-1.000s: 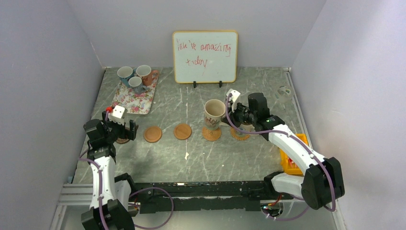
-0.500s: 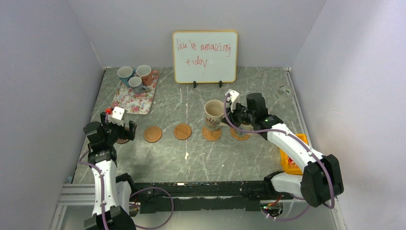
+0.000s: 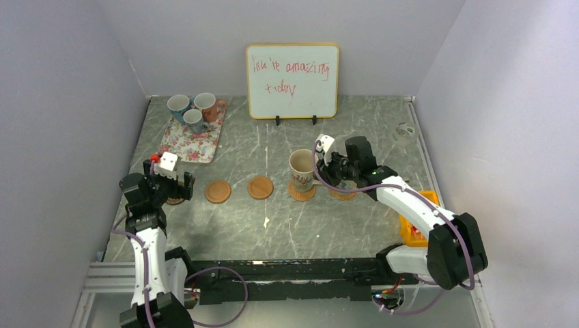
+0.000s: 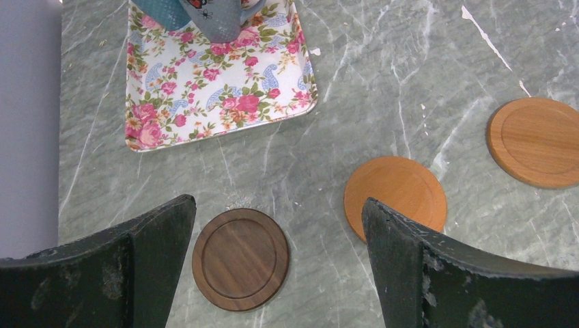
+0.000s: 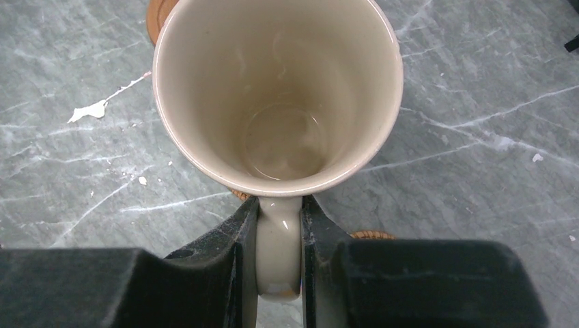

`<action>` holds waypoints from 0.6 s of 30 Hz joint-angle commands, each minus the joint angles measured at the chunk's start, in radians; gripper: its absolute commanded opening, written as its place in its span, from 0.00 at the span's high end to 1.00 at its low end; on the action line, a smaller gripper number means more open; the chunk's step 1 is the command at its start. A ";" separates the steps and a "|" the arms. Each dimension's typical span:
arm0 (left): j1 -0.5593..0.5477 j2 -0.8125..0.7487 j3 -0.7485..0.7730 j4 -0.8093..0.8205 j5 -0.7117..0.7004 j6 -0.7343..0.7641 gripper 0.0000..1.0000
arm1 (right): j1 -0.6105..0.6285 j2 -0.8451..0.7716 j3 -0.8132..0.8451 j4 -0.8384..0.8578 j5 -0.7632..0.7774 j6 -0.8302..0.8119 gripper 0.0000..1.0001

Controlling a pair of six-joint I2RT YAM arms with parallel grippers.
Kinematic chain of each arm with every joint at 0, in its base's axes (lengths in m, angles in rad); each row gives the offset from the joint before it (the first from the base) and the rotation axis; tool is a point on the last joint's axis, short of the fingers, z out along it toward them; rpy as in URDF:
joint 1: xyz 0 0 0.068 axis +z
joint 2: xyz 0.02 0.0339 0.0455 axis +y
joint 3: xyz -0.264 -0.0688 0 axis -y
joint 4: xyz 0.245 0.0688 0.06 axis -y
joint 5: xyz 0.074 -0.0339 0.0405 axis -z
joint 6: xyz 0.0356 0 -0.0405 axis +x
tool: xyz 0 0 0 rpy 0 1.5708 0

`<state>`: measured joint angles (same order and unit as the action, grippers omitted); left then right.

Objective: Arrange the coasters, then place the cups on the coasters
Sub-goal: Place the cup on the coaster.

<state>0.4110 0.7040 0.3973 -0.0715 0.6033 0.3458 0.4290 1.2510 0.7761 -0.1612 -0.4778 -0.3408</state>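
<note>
My right gripper (image 5: 279, 202) is shut on the handle of a cream printed cup (image 3: 301, 169), seen from above as an empty mug (image 5: 276, 89). The cup is upright over a woven coaster (image 3: 301, 193); I cannot tell whether it touches. Another woven coaster (image 3: 343, 194) lies beside it, partly under my right arm. Two tan coasters (image 3: 218, 190) (image 3: 260, 187) lie to the left. My left gripper (image 4: 278, 205) hangs open above the dark brown coaster (image 4: 240, 259). Three cups (image 3: 194, 119) stand on the floral tray (image 3: 194, 145).
A whiteboard (image 3: 292, 80) stands at the back centre. An orange bin (image 3: 414, 231) sits at the right edge beside my right arm. A small white object (image 3: 406, 131) lies at the back right. A white scrap (image 3: 265, 222) is on the marble table.
My right gripper has carried the cream cup a little down, closer to the woven coaster. The left gripper has shifted only slightly and stays open.
</note>
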 commanded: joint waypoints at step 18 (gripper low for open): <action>0.005 -0.013 -0.002 0.033 -0.013 -0.001 0.04 | -0.031 -0.056 -0.049 0.235 -0.119 -0.027 1.00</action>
<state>0.4110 0.7029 0.3969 -0.0711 0.5945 0.3458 0.4076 1.2304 0.7086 -0.0757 -0.5434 -0.3500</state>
